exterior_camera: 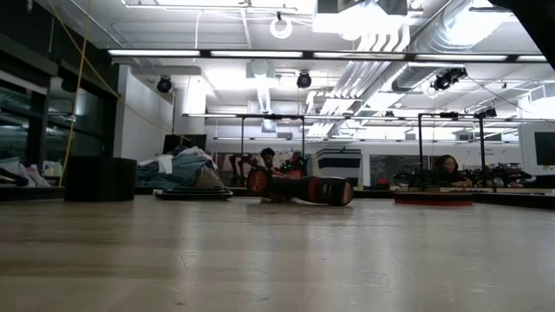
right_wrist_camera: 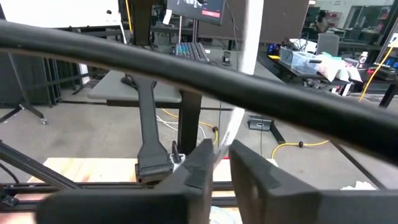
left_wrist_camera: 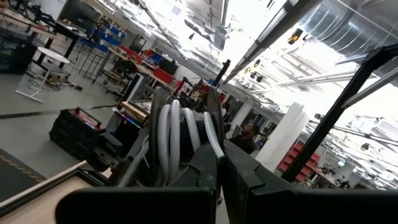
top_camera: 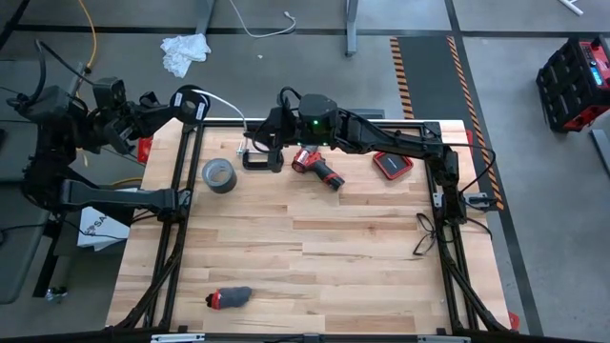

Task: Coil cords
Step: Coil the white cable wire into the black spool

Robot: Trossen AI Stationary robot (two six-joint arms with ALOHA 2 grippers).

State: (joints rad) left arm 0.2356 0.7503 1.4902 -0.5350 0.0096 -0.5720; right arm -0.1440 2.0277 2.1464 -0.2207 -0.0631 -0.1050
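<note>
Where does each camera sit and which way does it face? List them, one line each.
High: overhead, straight down on the wooden table; both arms show, left gripper and right gripper.
Low: table height, level across to the red-and-black drill; no gripper shows.
Left wrist: past its own fingers, shut on the rim of a black spool of thin white cable.
Right wrist: past its own fingers, pinching that cable, toward the floor beyond.
Shared: high and low both show the drill.

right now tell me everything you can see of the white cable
The thin white cable looks smooth and plastic-coated. Several loops of it lie side by side, wound on a black spool held by the shut left gripper at the table's far left corner. One strand arcs toward the right gripper, whose fingers are closing around it. One end shows below the right gripper; the other is hidden.
</note>
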